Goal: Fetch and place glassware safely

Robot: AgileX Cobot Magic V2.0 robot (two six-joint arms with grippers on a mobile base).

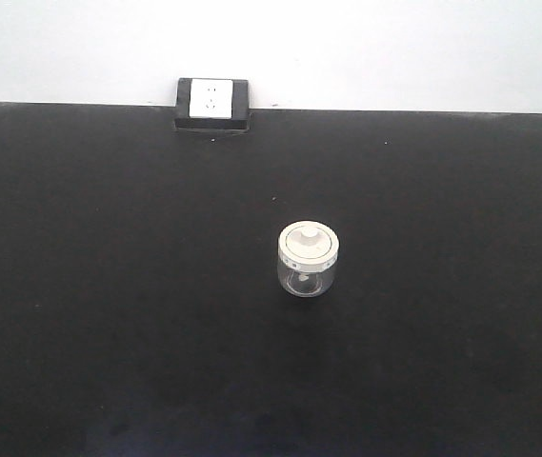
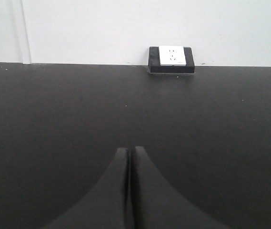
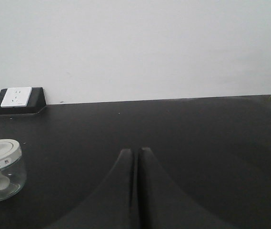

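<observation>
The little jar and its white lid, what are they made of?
The jar looks like clear, shiny glass: you can see the dark table through it. Its lid looks like smooth cream-white plastic, perhaps ceramic; the pictures cannot settle which.

A jar (image 1: 308, 259) stands upright on a black table (image 1: 109, 286), a little right of the middle. It is squat and clear, closed by a round cream-white lid (image 1: 308, 243) with a small central knob and tiny dark marks along its rim. Something small and pale shows inside it. Well behind it and to the left, a socket (image 1: 212, 103) in a black housing sits at the table's far edge against the white wall (image 1: 394, 48). No end effector appears here.
</observation>
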